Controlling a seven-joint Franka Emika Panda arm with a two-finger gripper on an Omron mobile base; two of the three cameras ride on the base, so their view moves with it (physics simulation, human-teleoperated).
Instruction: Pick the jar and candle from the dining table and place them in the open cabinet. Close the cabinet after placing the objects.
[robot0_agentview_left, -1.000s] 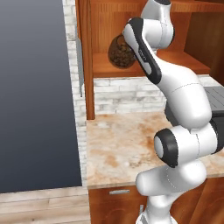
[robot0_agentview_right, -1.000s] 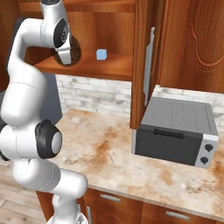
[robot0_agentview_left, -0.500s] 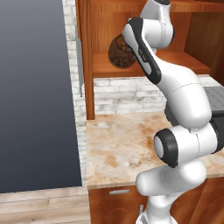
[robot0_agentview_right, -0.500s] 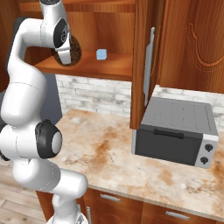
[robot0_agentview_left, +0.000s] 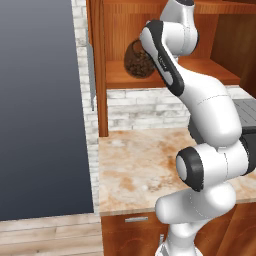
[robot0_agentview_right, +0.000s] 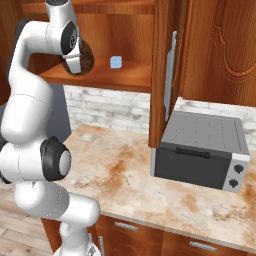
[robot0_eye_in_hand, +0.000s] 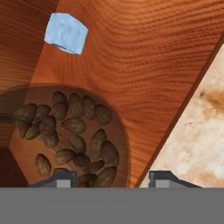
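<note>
Two-finger gripper (robot0_eye_in_hand: 107, 177) spread, fingertips either side of squat clear glass jar (robot0_eye_in_hand: 70, 135) with brown lumps, on reddish-brown wooden cabinet (robot0_agentview_right: 120, 80) shelf; pale-blue cube (robot0_eye_in_hand: 65, 33) near jar.

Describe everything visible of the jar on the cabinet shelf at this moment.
The jar is a squat round vessel of clear glass, filled with dark brown almond-like lumps. It sits on the reddish-brown wooden shelf of the open cabinet, partly hidden behind the arm in both base views. The pale-blue cube stands apart from it on the same shelf. The gripper has its fingertips spread on either side of the jar; whether they touch it cannot be told.
</note>
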